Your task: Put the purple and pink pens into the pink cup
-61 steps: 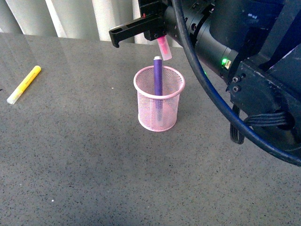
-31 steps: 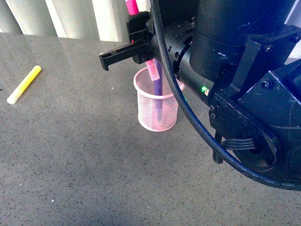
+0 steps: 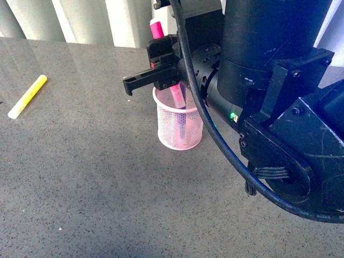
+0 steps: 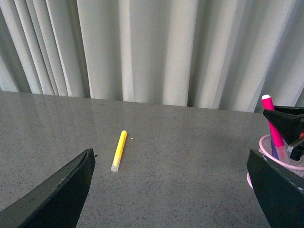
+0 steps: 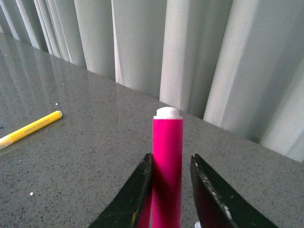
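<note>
The pink cup [image 3: 180, 129], a pale pink mesh holder, stands mid-table. My right gripper [image 3: 161, 72] hovers over its rim, opening around the pink pen [image 3: 156, 28]. That pen stands nearly upright, its lower end inside the cup and its top sticking up above the fingers. In the right wrist view the pink pen [image 5: 167, 133] is between the black fingers of the right gripper [image 5: 171, 159]. The purple pen [image 4: 274, 149] stands in the pink cup [image 4: 280, 165] beside the pink pen [image 4: 270, 118]. My left gripper [image 4: 171, 190] is open, high over bare table, left of the cup.
A yellow marker [image 3: 27, 97] lies on the grey table at the far left, well away from the cup; the yellow marker [image 4: 118, 150] also shows ahead of the left gripper. White curtains hang behind the table's back edge. The right arm's bulk fills the front view's right side.
The right gripper has come down and forward with the pink pen. Earlier the pen hung above the rim; now its lower end is inside the cup beside the purple pen.
</note>
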Robot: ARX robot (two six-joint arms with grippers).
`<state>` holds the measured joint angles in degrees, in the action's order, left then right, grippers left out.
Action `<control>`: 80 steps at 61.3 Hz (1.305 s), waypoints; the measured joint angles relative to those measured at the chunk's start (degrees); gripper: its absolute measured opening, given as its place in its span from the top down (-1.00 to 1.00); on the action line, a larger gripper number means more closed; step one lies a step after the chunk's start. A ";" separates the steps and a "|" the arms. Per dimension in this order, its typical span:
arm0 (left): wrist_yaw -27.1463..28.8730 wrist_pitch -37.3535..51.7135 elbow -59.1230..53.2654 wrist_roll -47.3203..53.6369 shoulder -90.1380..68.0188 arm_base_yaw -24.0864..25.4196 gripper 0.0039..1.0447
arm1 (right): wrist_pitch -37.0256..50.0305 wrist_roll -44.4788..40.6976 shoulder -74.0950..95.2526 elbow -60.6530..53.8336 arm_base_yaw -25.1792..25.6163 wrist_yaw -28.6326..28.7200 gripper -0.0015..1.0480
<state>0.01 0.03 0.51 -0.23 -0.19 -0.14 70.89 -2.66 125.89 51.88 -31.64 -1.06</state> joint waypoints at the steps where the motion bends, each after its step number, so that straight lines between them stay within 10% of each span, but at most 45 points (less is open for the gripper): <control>1: 0.00 0.00 0.00 0.00 0.00 0.00 -0.88 | -0.09 0.07 0.00 -0.04 0.00 -0.02 0.39; 26: 0.00 0.00 0.00 0.00 0.00 0.00 -0.88 | -3.32 3.37 -6.71 -5.20 1.07 -4.24 -0.91; 62: -0.04 0.00 0.00 0.00 0.00 0.00 -0.88 | -33.03 8.15 -33.86 -19.82 15.98 -15.52 -0.87; 69: 0.09 0.00 0.00 0.00 0.02 0.00 -0.88 | -5.03 3.93 -32.04 -29.81 17.55 -11.10 -0.38; 80: -0.02 0.00 0.00 0.00 0.00 0.00 -0.88 | -4.28 2.91 -44.02 -36.57 21.68 -9.03 0.24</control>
<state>-0.01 0.03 0.51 -0.23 -0.19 -0.14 66.61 0.25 81.87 15.31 -9.96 -10.09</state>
